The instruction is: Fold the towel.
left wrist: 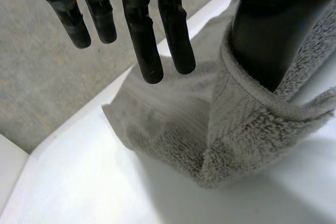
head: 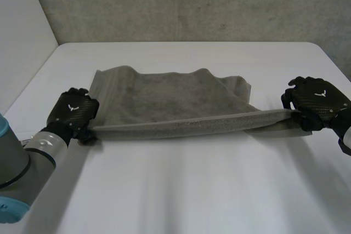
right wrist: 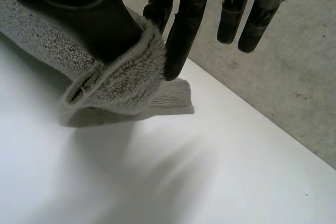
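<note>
Head view: towel (head: 170, 100) on white table (head: 192, 190), grey wall (head: 192, 4) behind.

Black weave-patterned left hand (head: 71, 110), white mark on back, matching right hand (head: 315, 100), grey joint (head: 46, 152), light-blue cap (head: 11, 211)

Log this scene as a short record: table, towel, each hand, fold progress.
table: white
towel: grey, far part lying on the table, near edge lifted and stretched between both hands
left hand: holds the near left corner, cloth wrapped round its thumb
right hand: pinches the near right corner between thumb and finger
fold: not yet made
</note>
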Motion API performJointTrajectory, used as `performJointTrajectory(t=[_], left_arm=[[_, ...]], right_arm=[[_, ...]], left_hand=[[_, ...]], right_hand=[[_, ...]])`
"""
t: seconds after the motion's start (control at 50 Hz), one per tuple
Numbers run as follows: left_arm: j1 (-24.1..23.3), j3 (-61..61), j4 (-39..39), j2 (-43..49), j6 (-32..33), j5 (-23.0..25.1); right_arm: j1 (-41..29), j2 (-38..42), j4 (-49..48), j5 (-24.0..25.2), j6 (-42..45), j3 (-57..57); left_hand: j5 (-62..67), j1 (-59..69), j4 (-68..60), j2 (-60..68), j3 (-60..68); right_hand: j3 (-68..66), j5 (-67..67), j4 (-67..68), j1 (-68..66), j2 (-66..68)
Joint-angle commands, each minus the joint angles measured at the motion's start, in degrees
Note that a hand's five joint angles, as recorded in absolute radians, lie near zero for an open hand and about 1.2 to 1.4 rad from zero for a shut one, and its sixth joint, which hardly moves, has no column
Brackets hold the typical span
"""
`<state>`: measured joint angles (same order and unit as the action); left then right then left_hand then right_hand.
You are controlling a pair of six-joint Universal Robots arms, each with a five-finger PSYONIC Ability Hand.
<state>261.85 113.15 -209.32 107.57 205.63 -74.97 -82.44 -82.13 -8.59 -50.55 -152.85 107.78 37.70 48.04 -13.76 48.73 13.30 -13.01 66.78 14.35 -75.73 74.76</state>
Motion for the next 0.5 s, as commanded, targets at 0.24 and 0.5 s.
performJointTrajectory(t=[0.24,0.5], left_arm=[[-1.96,0.49,3.12,-1.84,2.74,-0.44],[-1.16,-0.56,6.28,-16.49,4.6,-2.82]], right_arm=[[-0.35,0.13,-0.81,-1.3,-3.85,-0.03],[-0.35,-5.59,3.84,-1.3,-9.92,-6.27]], left_hand=[[32.3,31.96,3.76,31.27,-3.3],[32.3,31.96,3.76,31.27,-3.3]], right_hand=[[3.01,3.22,-4.35,-4.27,5.24],[3.01,3.22,-4.35,-4.27,5.24]])
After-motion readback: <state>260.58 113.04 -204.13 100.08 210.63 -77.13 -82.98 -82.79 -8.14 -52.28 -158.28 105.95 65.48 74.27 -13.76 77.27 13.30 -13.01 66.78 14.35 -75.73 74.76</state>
